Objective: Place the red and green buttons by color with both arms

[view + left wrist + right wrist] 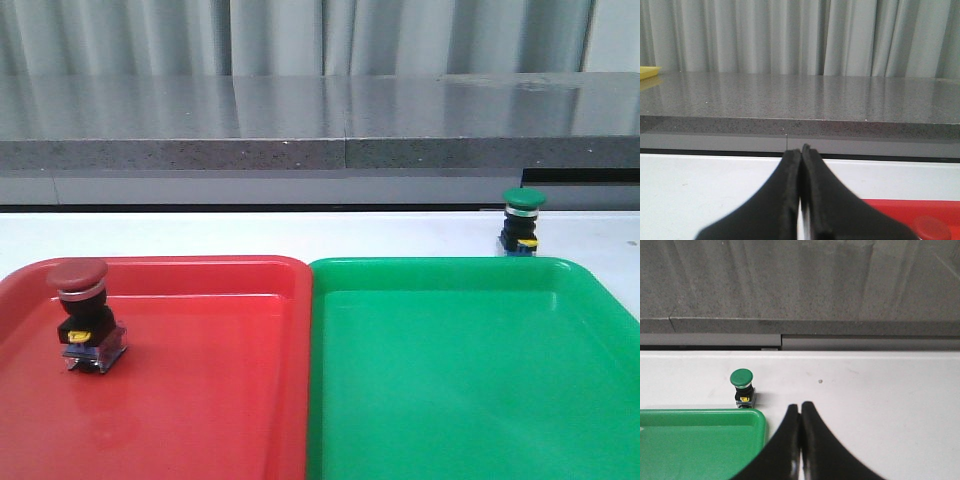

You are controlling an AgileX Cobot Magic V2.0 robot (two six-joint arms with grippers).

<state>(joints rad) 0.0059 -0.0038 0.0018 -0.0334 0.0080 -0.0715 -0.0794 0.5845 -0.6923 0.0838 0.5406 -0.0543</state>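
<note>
Grippers (801, 150) (800, 406) closed, empty, above table (890, 390).

Green button (523, 221): upright on white table (250, 232), open all round save green tray (470, 380) rim just in front; red button (85, 315) stands apart in red tray (200, 400).

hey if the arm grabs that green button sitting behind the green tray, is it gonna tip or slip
The green button looks top-heavy: its wide cap overhangs a narrower body, so a sideways nudge may tip it. The domed cap looks smooth, probably slippery. The boxy black body likely gives the right end effector firmer grip.
</note>
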